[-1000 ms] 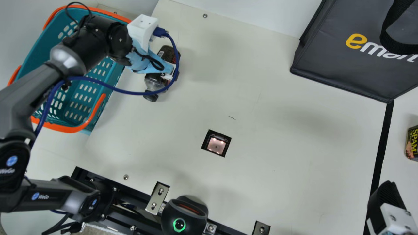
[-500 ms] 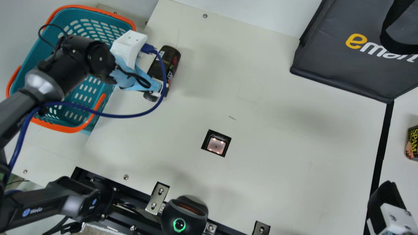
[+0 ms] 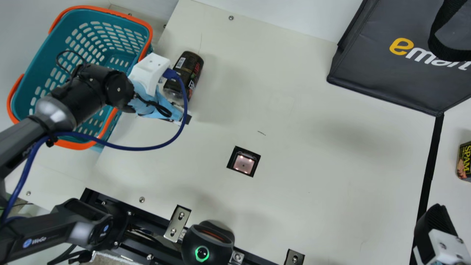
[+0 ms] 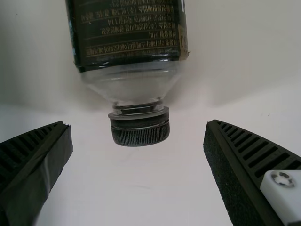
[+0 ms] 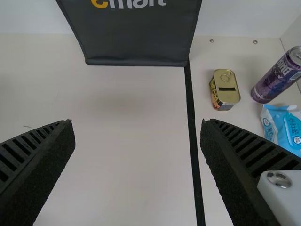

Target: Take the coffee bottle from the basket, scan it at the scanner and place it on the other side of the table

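Fingers wide open on L gripper & R gripper; coffee bottle lies on its side on tbl near basket, cap prob. btwn L tips, tho depth's hard to judge.

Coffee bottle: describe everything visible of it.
The dark cylindrical coffee bottle lies on its side on the cream table, outside the teal basket with an orange rim. Its black wrap label carries gold, red and white print plus a white barcode patch. Clear, plastic-looking shoulders narrow to a ribbed black screw cap, which looks closed. The left gripper is open around the cap end, its fingers apart from the cap on both sides.
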### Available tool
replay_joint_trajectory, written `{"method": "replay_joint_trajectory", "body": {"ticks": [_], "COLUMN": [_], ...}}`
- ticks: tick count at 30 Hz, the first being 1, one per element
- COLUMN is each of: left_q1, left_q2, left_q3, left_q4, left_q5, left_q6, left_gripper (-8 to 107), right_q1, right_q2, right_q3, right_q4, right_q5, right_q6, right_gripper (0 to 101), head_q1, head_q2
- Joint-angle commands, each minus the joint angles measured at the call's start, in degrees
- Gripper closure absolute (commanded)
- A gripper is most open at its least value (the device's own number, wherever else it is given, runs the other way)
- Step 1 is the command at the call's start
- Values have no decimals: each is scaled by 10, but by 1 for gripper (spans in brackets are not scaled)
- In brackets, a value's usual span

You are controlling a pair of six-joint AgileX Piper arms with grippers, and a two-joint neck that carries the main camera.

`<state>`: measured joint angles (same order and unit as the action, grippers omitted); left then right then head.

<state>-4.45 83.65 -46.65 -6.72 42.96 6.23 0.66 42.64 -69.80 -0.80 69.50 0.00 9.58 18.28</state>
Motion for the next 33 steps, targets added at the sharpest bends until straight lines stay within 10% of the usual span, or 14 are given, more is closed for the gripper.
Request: {"method": "replay_joint_trajectory", "body": {"ticks": [1, 19, 33], "left_q1": [-2, 6, 4], "left_q2": [2, 16, 4], "left_q3": [6, 32, 45], "left_q4": [-4, -16, -21], "left_q5": [-10, -78, -88], "left_q6": [0, -10, -14], "left_gripper": [9, 9, 102], "right_q1": [0, 0, 0], "right_q2": [0, 0, 0], "right_q3": [0, 0, 0], "right_q4": [0, 0, 0], "right_q5": [0, 0, 0], "right_q6": [0, 0, 0], "right_gripper": [6, 6, 6], "head_q1": [-17, -17, -17], "head_q2": [1, 1, 1]}}
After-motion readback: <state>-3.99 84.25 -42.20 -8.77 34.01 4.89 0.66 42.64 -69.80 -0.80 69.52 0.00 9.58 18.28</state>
